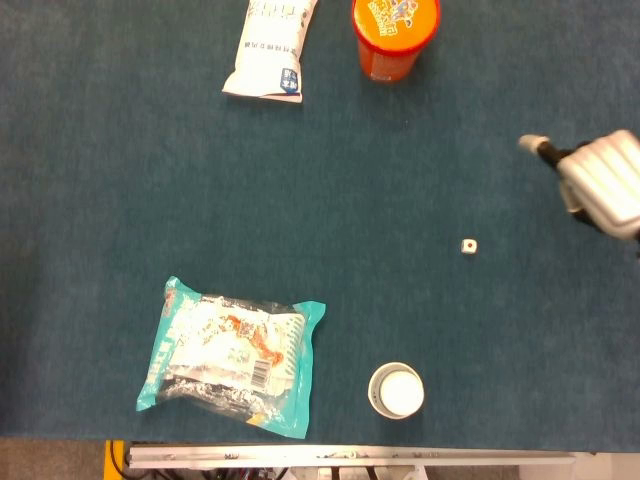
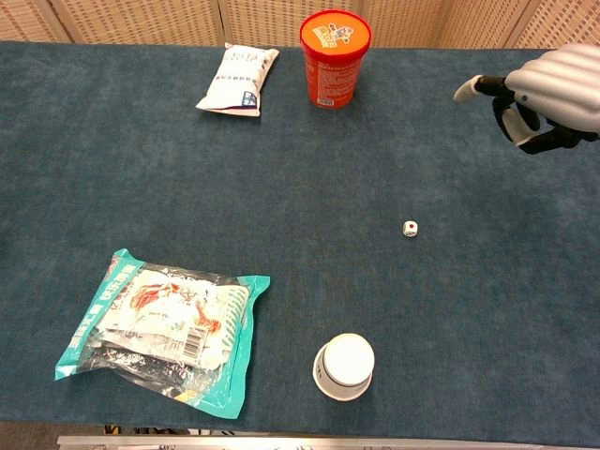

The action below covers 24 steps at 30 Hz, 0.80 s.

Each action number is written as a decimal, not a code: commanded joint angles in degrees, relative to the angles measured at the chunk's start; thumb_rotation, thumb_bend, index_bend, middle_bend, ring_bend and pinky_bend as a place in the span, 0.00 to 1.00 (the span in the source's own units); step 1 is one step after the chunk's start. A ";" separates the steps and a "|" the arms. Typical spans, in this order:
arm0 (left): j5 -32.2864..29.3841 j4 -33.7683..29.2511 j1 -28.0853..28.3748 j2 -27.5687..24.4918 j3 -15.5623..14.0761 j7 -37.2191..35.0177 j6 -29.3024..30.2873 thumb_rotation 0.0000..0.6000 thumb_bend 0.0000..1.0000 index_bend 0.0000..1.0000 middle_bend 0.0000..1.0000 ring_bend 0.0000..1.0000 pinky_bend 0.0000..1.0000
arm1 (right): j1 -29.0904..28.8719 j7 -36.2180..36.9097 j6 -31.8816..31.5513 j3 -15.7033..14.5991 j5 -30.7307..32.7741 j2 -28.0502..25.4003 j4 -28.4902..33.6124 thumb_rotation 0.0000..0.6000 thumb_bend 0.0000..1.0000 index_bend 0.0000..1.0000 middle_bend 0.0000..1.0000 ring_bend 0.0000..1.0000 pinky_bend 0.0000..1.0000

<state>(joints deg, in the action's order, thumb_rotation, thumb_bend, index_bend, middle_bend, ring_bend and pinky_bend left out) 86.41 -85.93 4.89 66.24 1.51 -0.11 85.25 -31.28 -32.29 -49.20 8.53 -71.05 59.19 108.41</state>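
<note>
My right hand (image 1: 600,180) reaches in from the right edge and hovers above the dark teal table (image 1: 120,180). It holds nothing; one finger sticks out to the left and its other fingers bend downward. In the chest view the right hand (image 2: 548,94) is up and to the right of a small white die (image 2: 410,229), well apart from it. The die (image 1: 468,246) lies alone on the cloth, below and left of the hand. My left hand appears in neither view.
An upturned white paper cup (image 1: 396,390) stands near the front edge, a teal snack packet (image 1: 230,358) to its left. At the back are a white pouch (image 1: 268,50) and an orange tub (image 1: 395,35). A metal rail (image 1: 350,457) runs along the table's front.
</note>
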 commanded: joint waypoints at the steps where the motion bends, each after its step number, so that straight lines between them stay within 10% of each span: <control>1: 0.06 0.05 -0.10 -0.01 -0.09 -0.02 0.07 1.00 0.46 0.45 0.53 0.35 0.44 | -4.10 -2.26 4.79 -0.03 3.77 0.98 -0.60 1.00 0.82 0.21 0.64 0.67 0.86; 24: -0.50 0.84 -1.54 -0.12 -0.57 -0.67 0.78 1.00 0.46 0.45 0.53 0.35 0.45 | -22.71 -3.80 19.03 -6.97 16.92 4.58 -3.44 1.00 1.00 0.29 0.88 0.88 1.00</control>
<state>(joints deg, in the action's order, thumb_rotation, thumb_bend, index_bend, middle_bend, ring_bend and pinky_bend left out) 85.91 -85.12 3.38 66.11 0.94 -0.77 86.01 -53.16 -36.08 -30.60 2.22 -54.72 63.53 104.92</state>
